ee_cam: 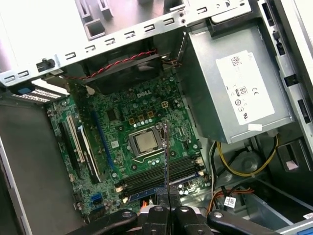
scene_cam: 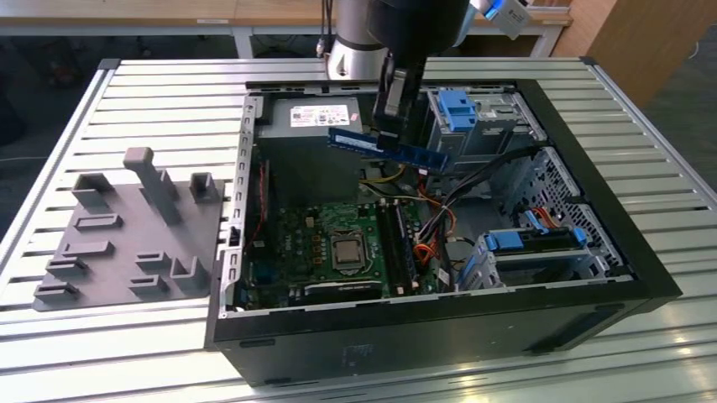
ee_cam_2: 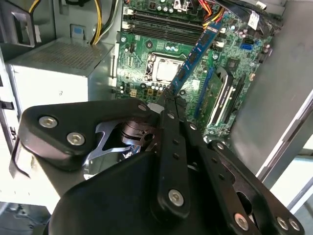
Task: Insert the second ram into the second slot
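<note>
Exterior view's left has a grey plastic holder rack (scene_cam: 123, 227). Mid-frame, the black metal gripper (scene_cam: 392, 141) is clamped on the thin blue circuit-board ram stick (scene_cam: 349, 140), up above the green motherboard (scene_cam: 314, 243) — not touching. It'd want squaring to the long black memory slots (ee_cam: 142, 178) first. The first wrist view shows it edge-on over them — the exterior view shows height instead.

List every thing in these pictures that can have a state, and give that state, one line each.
second ram, held in the air above the motherboard, not yet inserted.
pincer, shut on the second ram.
computer case, lying on its side, open, side panel off.
processor, bare, no cooler on it.
</note>
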You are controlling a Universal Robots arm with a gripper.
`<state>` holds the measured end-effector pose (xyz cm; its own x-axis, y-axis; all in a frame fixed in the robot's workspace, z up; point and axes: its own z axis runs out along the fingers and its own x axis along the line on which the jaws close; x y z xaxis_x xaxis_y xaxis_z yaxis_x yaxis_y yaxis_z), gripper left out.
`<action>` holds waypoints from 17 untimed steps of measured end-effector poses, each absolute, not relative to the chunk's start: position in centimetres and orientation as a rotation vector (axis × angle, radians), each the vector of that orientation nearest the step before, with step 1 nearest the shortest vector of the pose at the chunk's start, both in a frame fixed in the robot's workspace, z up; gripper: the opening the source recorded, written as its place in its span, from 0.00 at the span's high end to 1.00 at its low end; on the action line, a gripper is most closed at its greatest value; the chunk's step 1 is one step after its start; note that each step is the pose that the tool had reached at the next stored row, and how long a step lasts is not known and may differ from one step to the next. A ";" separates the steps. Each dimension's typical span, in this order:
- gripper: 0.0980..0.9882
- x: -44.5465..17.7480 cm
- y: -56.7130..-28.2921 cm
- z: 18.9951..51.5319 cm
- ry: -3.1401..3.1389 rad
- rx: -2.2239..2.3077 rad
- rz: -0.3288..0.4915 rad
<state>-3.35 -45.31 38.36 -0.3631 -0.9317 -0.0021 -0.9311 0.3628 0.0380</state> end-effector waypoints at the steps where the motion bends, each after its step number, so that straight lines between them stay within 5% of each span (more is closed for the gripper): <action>1: 0.98 -3.3 -45.3 38.4 -2.585 1.749 -0.051; 17: 0.98 -3.3 -45.3 38.3 -2.725 1.528 -0.053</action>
<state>-3.35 -45.32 38.33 -0.5215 -0.8532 -0.0020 -0.8526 0.5211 0.0380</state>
